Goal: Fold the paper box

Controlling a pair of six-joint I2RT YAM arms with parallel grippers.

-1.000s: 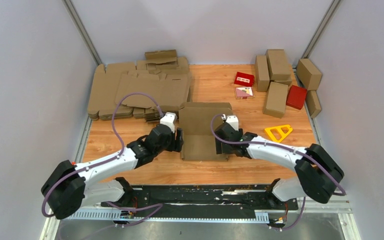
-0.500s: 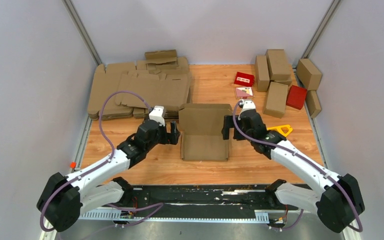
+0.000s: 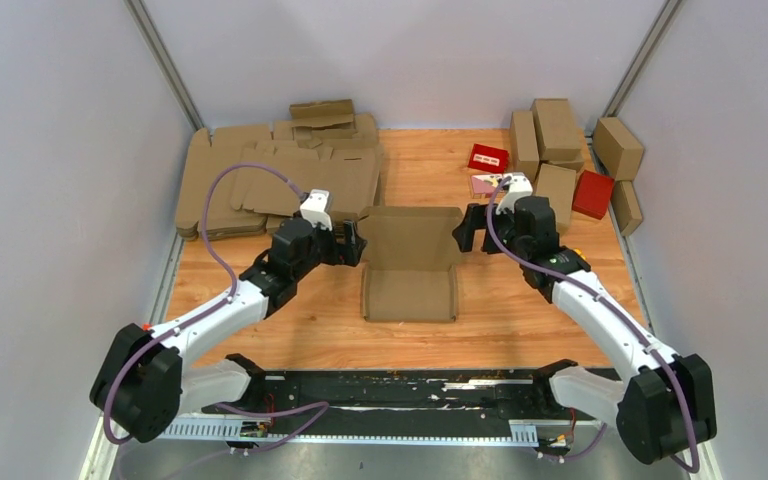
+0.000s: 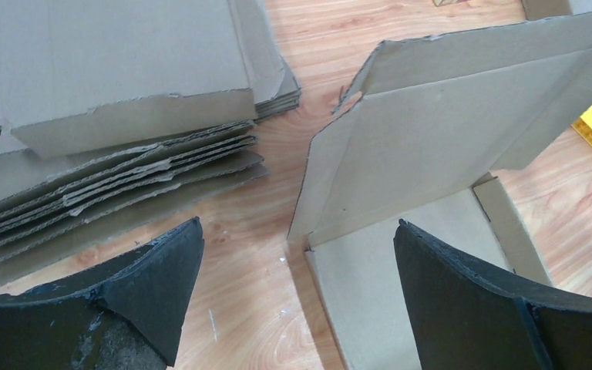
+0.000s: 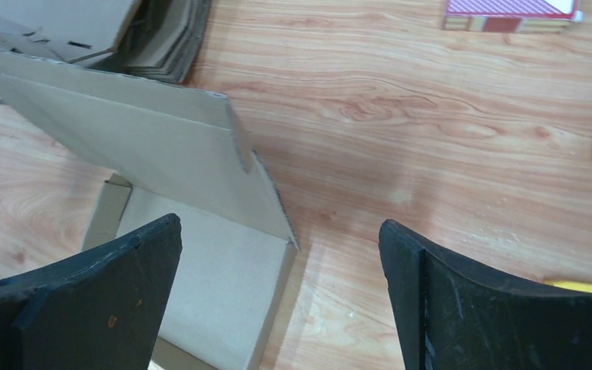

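Brown cardboard, the paper box is lying at the middle of the bench, its base flat and its rear panel standing tilted, with small flaps at the sides. Bare wood is showing on either side, and the stack of flat blanks is sitting near its left edge. The left fingers and right fingers are gaping wide, gripping nothing, flanking that raised panel. Both wrist cameras are cutting off the box's near end.
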